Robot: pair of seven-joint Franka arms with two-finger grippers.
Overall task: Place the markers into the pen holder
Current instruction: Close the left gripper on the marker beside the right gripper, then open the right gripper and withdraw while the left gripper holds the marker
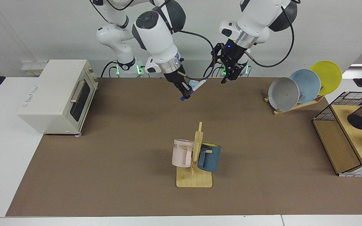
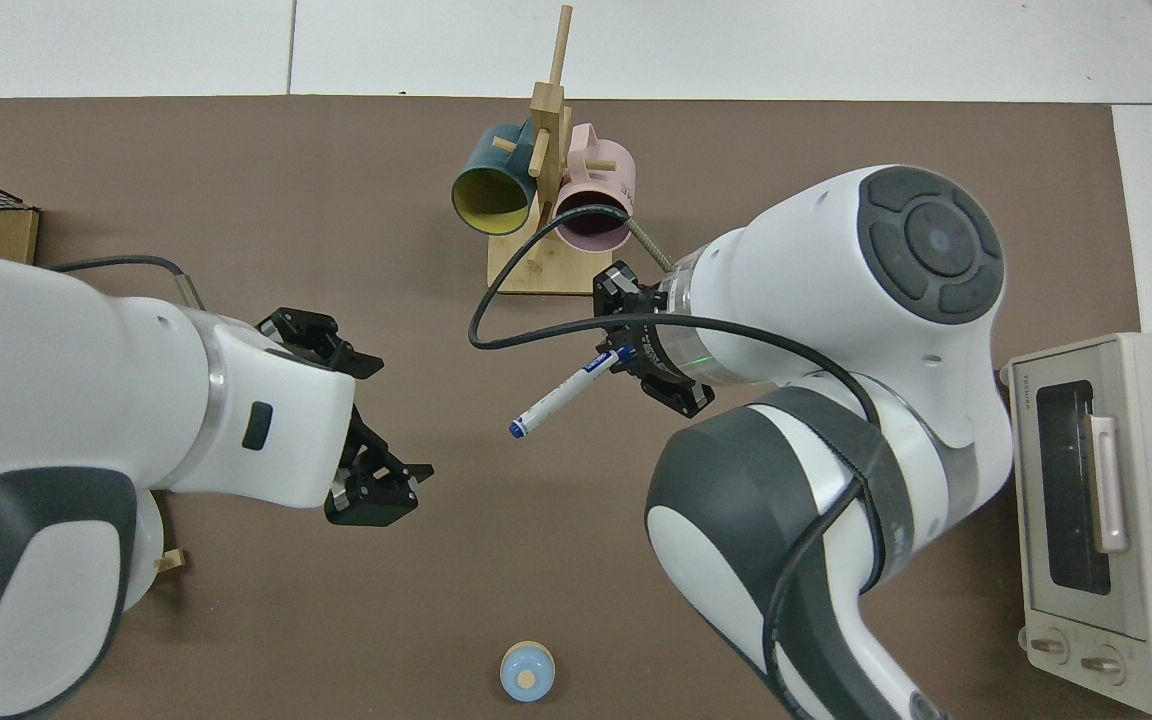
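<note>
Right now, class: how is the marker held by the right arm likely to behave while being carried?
The marker looks rigid and light. The right gripper pinches it near one end, so it might pivot. Its round barrel would probably roll if dropped. The left gripper hovers nearby.

Both arms have glossy white shells with dark grey joint sections and round grey end caps. A silver ring joins each wrist to a black gripper. Black cables loop beside the wrists. Green lights glow at both bases.
</note>
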